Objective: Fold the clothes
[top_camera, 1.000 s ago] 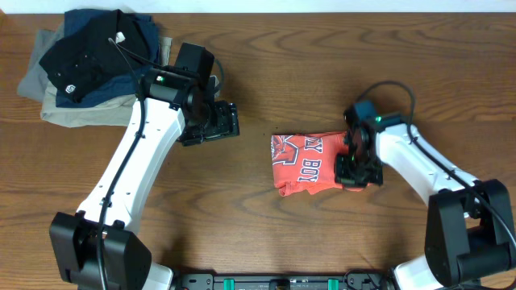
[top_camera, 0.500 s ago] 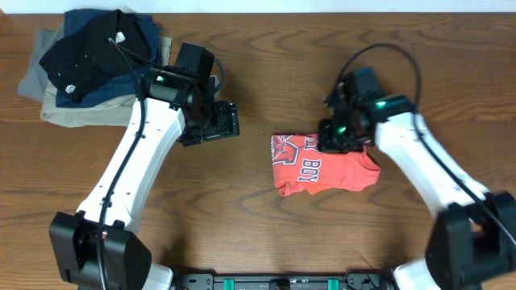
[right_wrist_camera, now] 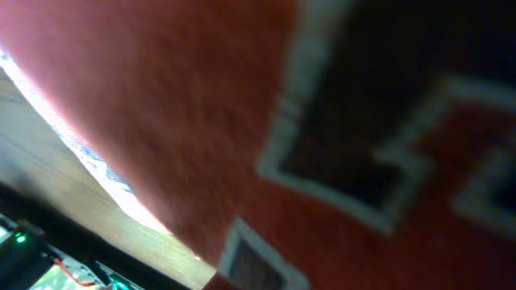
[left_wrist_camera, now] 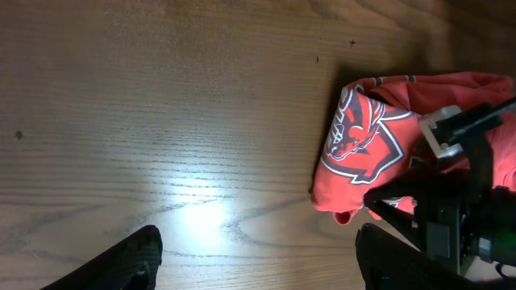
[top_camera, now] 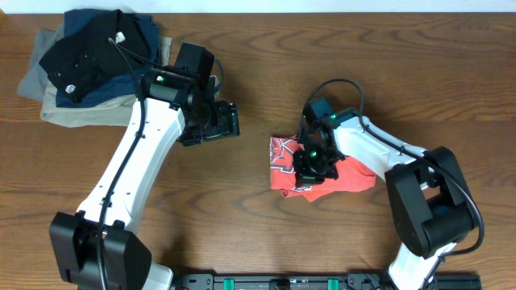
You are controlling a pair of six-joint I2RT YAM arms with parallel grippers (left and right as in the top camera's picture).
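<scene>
- A brown wood-grain table (top_camera: 266, 64) fills the overhead view. It is bare in the middle, and a stack of folded garments (top_camera: 81, 56), black and navy on top of khaki-grey, sits in the far-left corner.
- The coral-red short-sleeved cotton T-shirt (top_camera: 355, 173) lies right of centre, gathered into a compact bundle. Its long axis runs left to right across the table, and the crest end points toward the left arm.
- The right gripper (top_camera: 314, 161) is down on the left half of that bundle with its jaws closed. Whether a pinch of cloth sits between them cannot be told. Its wrist camera shows mostly red fabric and the dark blue, white-edged block lettering (right_wrist_camera: 355, 145), so it is pressed very close.
- The left gripper (top_camera: 218, 122) hangs over bare wood with its jaws spread wide and nothing between them. Its wrist view shows the two dark fingertips (left_wrist_camera: 133, 258) far apart over empty grain.
- The relation that matters: the shirt lies to the right of the left gripper and nearer the robot, well apart from it, with wood between. The right gripper is directly on top of it.
- Judgement: the right arm is plainly the nearer one, so any tuck or flattening along the bundle's long axis falls to it. The left arm would have to cross the gap to reach the crest end (left_wrist_camera: 363, 153).
</scene>
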